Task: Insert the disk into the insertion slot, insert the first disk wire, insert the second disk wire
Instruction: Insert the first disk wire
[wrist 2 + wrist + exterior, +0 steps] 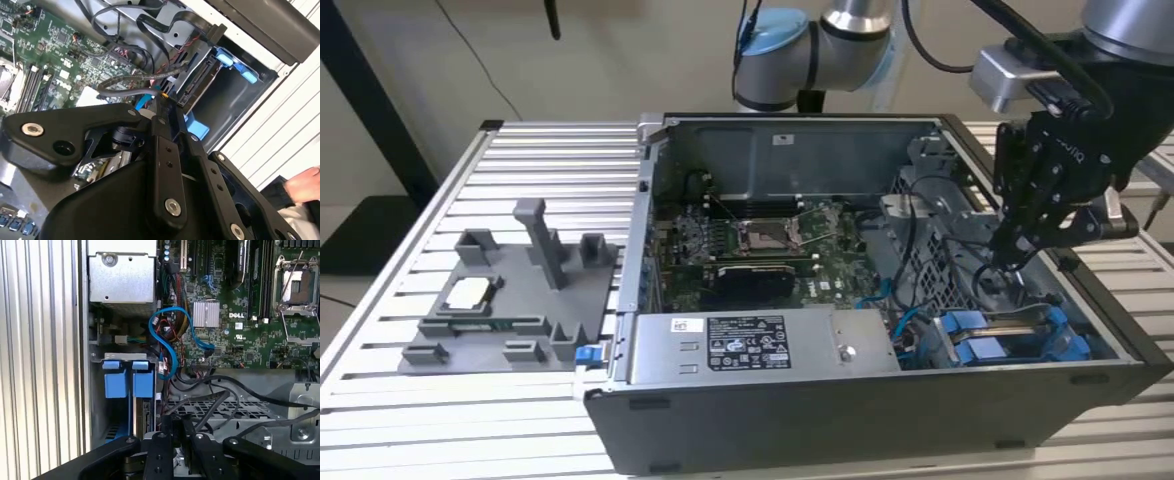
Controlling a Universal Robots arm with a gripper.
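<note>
1. Open computer case (881,425), lying on slatted table (400,420).
2. Power-supply box (761,345) along the near wall.
3. Disk (1007,340), blue carrier, seated in corner bay beside that box.
4. Gripper (1011,255) poised just above bay; jaws drawn narrow, whether pinching anything I cannot tell.

Lab: open PC (854,410), alu bench (520,160)

Pincer (1009,258) near disk (981,345) inside open case (854,430)
</note>
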